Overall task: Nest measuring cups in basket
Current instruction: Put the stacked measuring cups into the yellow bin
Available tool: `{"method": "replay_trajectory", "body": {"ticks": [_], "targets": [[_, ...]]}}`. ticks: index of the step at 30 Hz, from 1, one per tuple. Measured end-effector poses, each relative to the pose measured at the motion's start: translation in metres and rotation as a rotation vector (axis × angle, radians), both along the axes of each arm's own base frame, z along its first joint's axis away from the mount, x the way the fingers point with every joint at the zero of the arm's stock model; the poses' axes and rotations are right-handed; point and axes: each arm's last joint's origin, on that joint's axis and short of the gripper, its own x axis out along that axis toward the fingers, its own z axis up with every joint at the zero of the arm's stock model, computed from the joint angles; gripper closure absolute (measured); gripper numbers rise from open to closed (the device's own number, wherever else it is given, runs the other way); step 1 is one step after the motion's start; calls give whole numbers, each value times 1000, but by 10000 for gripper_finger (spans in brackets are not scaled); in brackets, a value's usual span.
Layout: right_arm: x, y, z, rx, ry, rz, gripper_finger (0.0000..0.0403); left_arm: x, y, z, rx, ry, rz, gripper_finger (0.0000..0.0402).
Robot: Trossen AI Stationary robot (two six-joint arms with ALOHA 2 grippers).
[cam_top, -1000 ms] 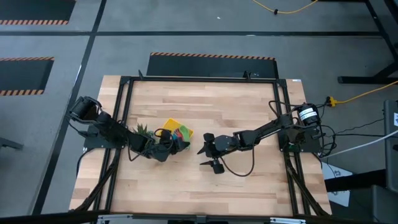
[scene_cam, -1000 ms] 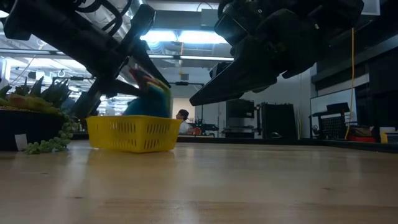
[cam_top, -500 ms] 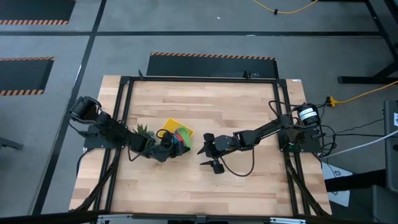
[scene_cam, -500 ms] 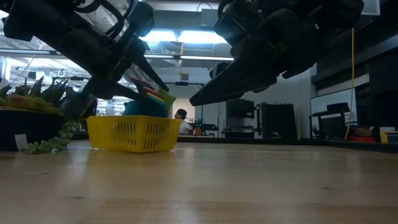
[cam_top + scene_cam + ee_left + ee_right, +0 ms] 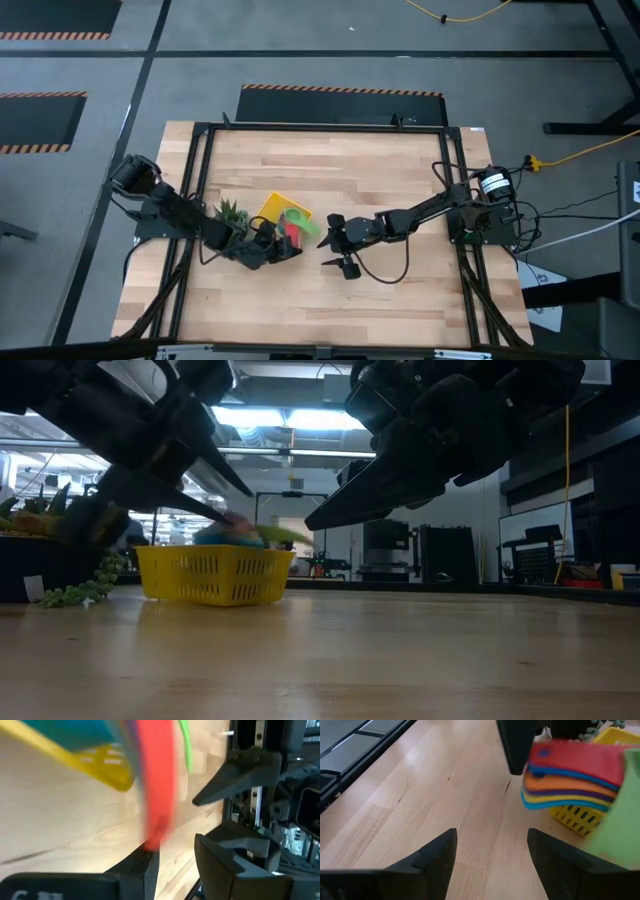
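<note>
At the left of the bench [image 5: 400, 180] a small spiky green plant [image 5: 231, 212] stands just beside the left tool [image 5: 277, 243], which sits at the near edge of the yellow basket [image 5: 273, 207]. From the left wrist view its two dark fingers [image 5: 150, 865] appear spread with nothing between them, the red handle passing just above one finger, though blur makes contact hard to rule out. The measuring cups [image 5: 570, 780] sit nested inside the basket, their flat handles fanned in a stack over its wall: red on top, then blue, orange, purple-blue, yellow and light blue, with a green handle [image 5: 303, 218] swung off to the side. Judging by this, the nesting looks essentially finished; what may be left is squaring the green cup with the others and drawing the arms away. Further right, the right tool [image 5: 336, 244] hovers above bare wood near the basket, fingers wide apart and holding nothing, apparently waiting.
</note>
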Motion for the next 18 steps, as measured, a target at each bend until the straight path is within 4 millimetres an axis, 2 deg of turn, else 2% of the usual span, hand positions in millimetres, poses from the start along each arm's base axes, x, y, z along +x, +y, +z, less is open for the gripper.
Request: {"method": "replay_trajectory", "body": {"ticks": [9, 15, 18], "targets": [[0, 0, 0, 1, 1, 0, 155, -6, -13, 0, -67, 21, -110, 287], [0, 0, 0, 0, 1, 0, 155, -7, -20, 0, -106, 53, -284, 287], [0, 0, 0, 0, 0, 0, 155, -5, -24, 6, -89, -6, -412, 287]]}}
